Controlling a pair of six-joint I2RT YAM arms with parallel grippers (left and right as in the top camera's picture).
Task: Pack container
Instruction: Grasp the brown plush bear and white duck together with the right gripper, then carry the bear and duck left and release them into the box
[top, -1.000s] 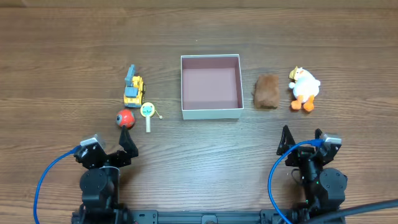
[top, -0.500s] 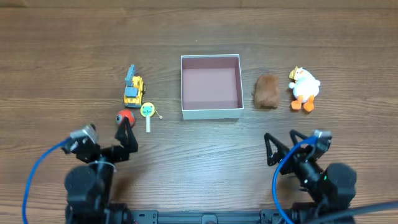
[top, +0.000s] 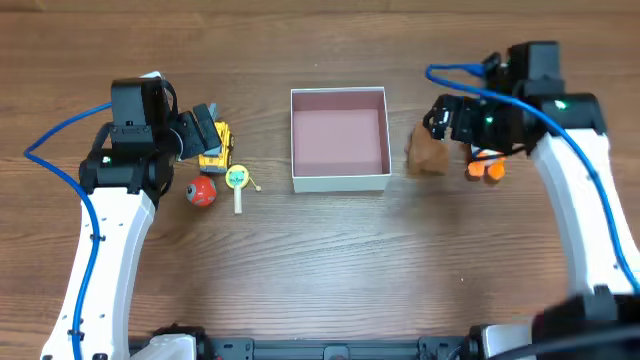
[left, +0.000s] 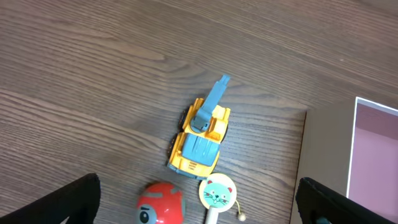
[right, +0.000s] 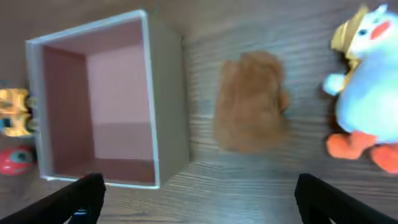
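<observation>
The container (top: 340, 181) is a white-walled square box with a pink floor at the table's middle, with nothing inside; it also shows in the left wrist view (left: 323, 155) and the right wrist view (right: 168, 106). My left gripper (top: 200, 130) is open and hovers over a yellow and blue excavator toy (top: 214, 152) (left: 200, 140). A red ball (top: 202, 190) (left: 161, 204) and a cat-face rattle (top: 238, 180) (left: 217, 193) lie just in front of it. My right gripper (top: 455, 120) is open above a brown plush (top: 428, 152) (right: 252, 102) and a white duck plush (top: 485, 168) (right: 370, 93).
All toys lie on the wooden table (top: 330, 260), the excavator group left of the container and the two plush toys right of it. Blue cables run along both arms.
Both arms have swung from the table's front edge out over the toys: the left over the excavator, the right over the brown plush and duck. No toy has moved.
</observation>
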